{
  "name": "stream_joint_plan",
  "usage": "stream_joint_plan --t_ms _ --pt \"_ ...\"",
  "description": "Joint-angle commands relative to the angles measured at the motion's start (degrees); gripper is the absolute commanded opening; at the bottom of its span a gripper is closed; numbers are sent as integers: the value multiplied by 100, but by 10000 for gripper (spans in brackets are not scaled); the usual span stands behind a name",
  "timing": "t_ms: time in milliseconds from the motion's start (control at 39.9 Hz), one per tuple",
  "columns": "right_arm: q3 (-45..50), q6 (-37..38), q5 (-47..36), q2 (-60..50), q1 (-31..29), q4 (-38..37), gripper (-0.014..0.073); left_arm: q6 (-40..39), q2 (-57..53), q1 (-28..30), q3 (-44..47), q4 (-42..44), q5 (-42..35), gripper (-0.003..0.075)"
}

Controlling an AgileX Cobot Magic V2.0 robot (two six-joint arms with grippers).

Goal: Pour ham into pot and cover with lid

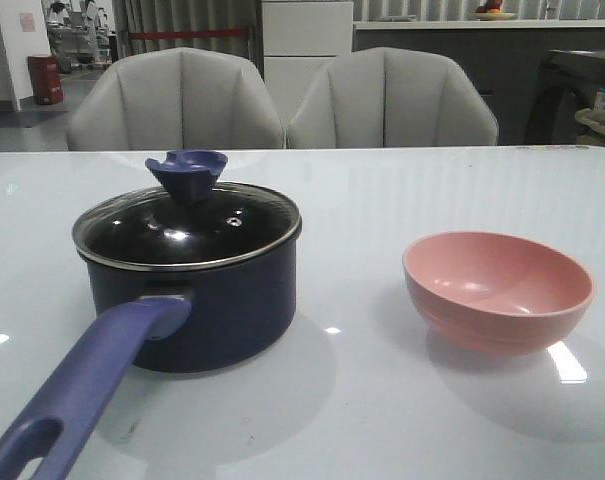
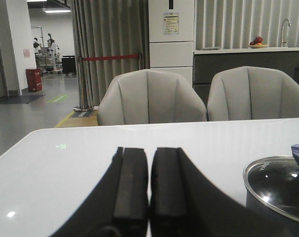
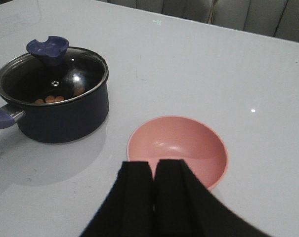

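Note:
The navy pot (image 1: 222, 305) stands left of centre, its purple-blue handle (image 1: 87, 385) pointing toward the front edge. The glass lid (image 1: 182, 235) with its blue knob (image 1: 187, 172) sits on the pot. Through the lid in the right wrist view, orange-pink ham chunks (image 3: 53, 98) lie inside the pot (image 3: 65, 118). The lid's edge also shows in the left wrist view (image 2: 275, 185). My left gripper (image 2: 149, 150) is shut and empty, left of the pot. My right gripper (image 3: 153, 165) is shut and empty, just in front of the pink bowl (image 3: 181, 148).
The empty pink bowl (image 1: 497, 290) stands on the white table (image 1: 362, 400) at the right. Two grey chairs (image 1: 282, 100) stand behind the table's far edge.

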Motion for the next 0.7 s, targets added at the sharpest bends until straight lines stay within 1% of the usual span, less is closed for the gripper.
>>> stream_joint_plan --t_ms 0,201,301,376,426,577,627,677 --pt "-166 -63 -385 18 11 58 137 1 -110 -19 190 -25 -437 113" --pt "-142 -63 -369 -40 5 47 137 1 -110 -19 190 -25 -437 113" --pt "-71 35 -365 -273 -138 -270 137 1 -110 -19 190 -25 -437 113" --pt "68 478 -432 -553 -305 -682 137 1 -110 -19 190 -25 -437 113" --pt "229 878 -517 -756 -426 -1109 137 1 -110 -19 190 -25 -437 113" --pt "803 2045 -861 -1422 -551 -2181 137 1 -110 -19 190 -25 -437 113" --pt "1031 2270 -1027 -1663 -551 -2332 137 1 -110 -19 190 -25 -437 113" --pt "1219 2339 -1166 -1858 -551 -2373 137 1 -110 -19 190 -25 -437 113"
